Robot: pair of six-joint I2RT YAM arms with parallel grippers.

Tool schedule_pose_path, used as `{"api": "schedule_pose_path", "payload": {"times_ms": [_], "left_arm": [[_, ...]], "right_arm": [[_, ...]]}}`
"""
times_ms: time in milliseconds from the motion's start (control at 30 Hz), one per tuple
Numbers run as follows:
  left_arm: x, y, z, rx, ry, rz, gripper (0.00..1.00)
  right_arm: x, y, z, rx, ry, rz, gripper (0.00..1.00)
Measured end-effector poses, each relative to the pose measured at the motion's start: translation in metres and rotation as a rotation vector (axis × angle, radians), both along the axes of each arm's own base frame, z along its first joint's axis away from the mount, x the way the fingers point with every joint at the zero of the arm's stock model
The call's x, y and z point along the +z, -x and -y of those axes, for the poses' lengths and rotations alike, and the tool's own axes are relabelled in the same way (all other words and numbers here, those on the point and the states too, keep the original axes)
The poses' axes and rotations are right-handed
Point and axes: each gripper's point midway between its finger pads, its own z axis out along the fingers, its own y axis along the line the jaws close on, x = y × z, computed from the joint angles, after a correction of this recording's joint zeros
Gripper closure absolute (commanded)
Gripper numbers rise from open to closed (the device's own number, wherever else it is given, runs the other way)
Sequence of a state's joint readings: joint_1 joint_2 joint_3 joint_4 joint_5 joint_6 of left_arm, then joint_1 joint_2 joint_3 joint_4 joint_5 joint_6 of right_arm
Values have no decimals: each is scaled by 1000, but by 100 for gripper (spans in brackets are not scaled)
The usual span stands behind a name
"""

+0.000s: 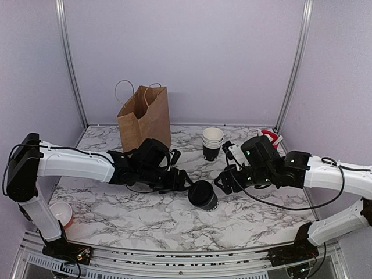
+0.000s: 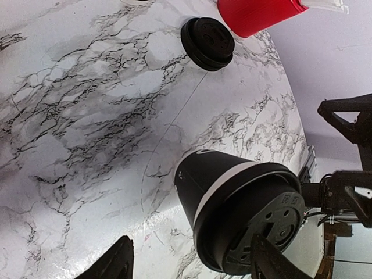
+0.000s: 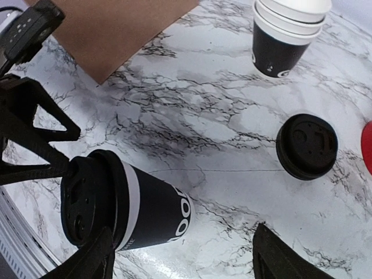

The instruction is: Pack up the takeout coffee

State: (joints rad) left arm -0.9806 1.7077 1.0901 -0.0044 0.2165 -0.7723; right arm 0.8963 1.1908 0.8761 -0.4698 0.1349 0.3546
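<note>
Overhead rear view; close wrist views share the takeout coffee.

- This is a robot test cell in a lab. Plain lilac wall panels close it in on three sides, joined by bare aluminium corner posts.
- A white-and-black left robot arm and a matching right robot arm reach over a marble-patterned tabletop from a metal rail at its near edge.
- The goods include café props: a brown paper carrier bag, a stack of white-rimmed black paper cups and a black paper takeout cup with a black plastic lid.
</note>
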Motion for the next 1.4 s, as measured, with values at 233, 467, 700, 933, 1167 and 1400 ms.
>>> {"api": "schedule_pose_path", "payload": {"times_ms": [233, 467, 700, 933, 1167, 1400], "left_arm": [[3, 0, 8, -17, 7, 6, 31], [-1, 0, 14, -31, 0, 7, 31], [-2, -2, 18, -36, -2, 8, 31], [-4, -4, 19, -31, -9, 8, 31], [-12, -12, 0, 14, -35, 7, 31], [-28, -9, -31, 58, -72, -24, 30]], "right_arm": [[-20, 5, -30, 85, 17, -41, 24], [-61, -4, -14, 36, 13, -143, 24], [-69, -7, -9, 14, -25, -165, 24], [-81, -14, 9, -60, -26, -187, 22], [-60, -3, -13, 63, -16, -79, 7], [-55, -4, -56, 207, 34, -24, 5]]}}
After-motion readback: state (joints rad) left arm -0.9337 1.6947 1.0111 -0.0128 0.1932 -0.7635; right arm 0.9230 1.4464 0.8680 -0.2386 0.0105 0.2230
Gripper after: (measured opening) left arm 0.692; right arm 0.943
